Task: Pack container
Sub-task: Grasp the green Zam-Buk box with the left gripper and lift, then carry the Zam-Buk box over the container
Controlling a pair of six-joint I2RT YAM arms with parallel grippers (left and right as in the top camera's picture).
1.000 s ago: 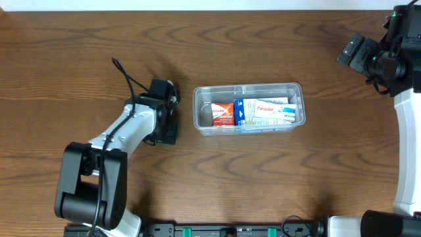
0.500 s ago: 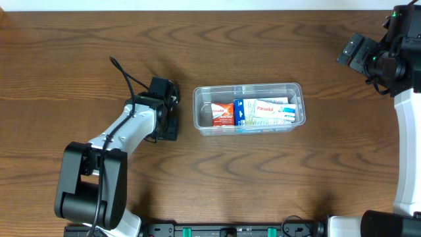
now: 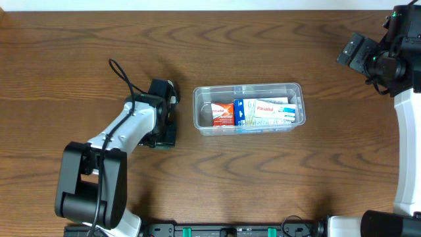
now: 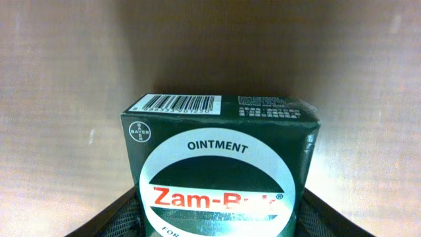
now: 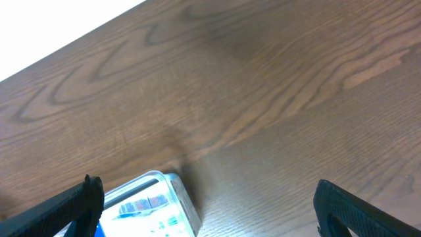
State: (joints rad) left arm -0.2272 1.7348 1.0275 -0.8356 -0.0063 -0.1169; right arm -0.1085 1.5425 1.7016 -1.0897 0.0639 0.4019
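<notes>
Left of the clear rectangular plastic container (image 3: 196, 109), the left gripper (image 4: 220, 224) clasps a dark green cardboard ointment box (image 4: 220, 131). It probably goes inside next. The right gripper (image 3: 350, 51) gapes empty.

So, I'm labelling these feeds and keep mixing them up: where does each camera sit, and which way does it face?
Overhead: fixed above, facing straight down on the brown wooden table, clear plastic rectangular tub, left arm and right arm.
Left wrist: on the left arm, facing along the left tool at a dark green cardboard ointment box between its fingers.
Right wrist: on the right arm, facing down across the table; the open right tool's black fingers show in both bottom corners.
Shared: overhead and right wrist both show the tub.
</notes>
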